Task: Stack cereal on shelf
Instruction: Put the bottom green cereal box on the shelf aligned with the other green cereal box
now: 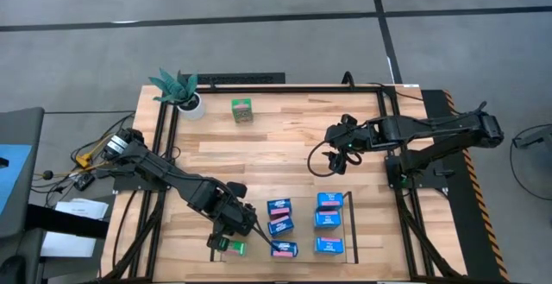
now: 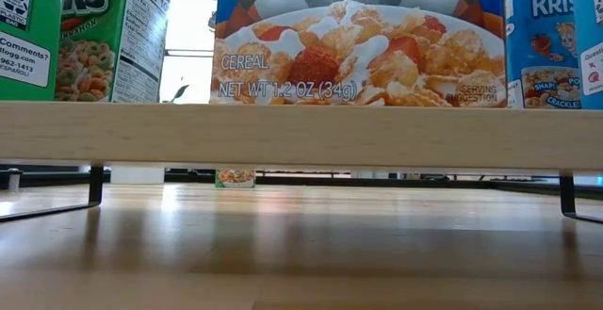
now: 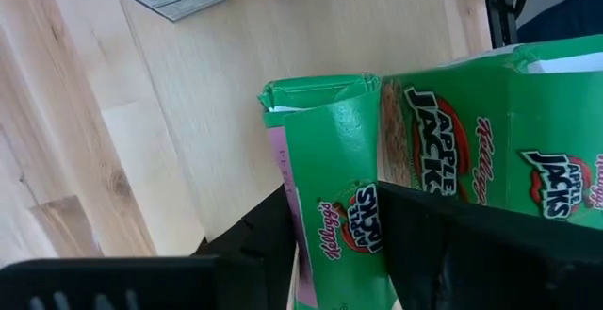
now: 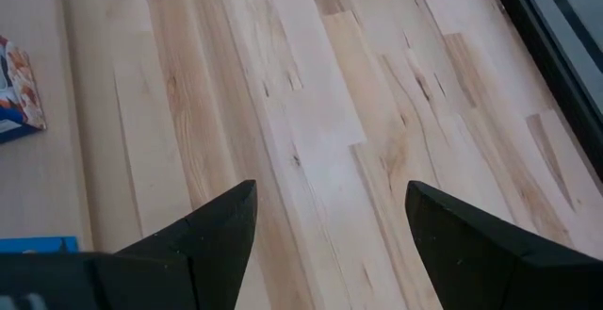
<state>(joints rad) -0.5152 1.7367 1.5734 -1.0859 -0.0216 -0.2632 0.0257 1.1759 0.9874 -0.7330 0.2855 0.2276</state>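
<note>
My left gripper (image 1: 231, 242) reaches down to the left end of the shelf (image 1: 349, 232) at the table's near edge and is shut on a green cereal box (image 3: 330, 159). A second green box (image 3: 490, 150) stands right beside the held one. Several blue cereal boxes (image 1: 280, 225) (image 1: 328, 219) sit on the shelf's wood base (image 2: 301, 136). One more green box (image 1: 242, 110) stands alone on the table at the far side. My right gripper (image 1: 335, 161) hangs open over bare wood right of centre, holding nothing (image 4: 330, 197). My left gripper pinches the green box between its two fingers (image 3: 443, 244), one on each of two opposite faces, with a narrow printed side (image 3: 344, 220) showing between them. The fingers slant down from the far left. The box's folded flap end (image 3: 320, 91) points away from the wrist. Its other end is hidden.
A potted teal-leaved plant (image 1: 181, 90) stands at the far left corner. Black frame rails (image 1: 164, 146) run along the table's left and right sides. Bare wood lies between the lone green box and the shelf.
</note>
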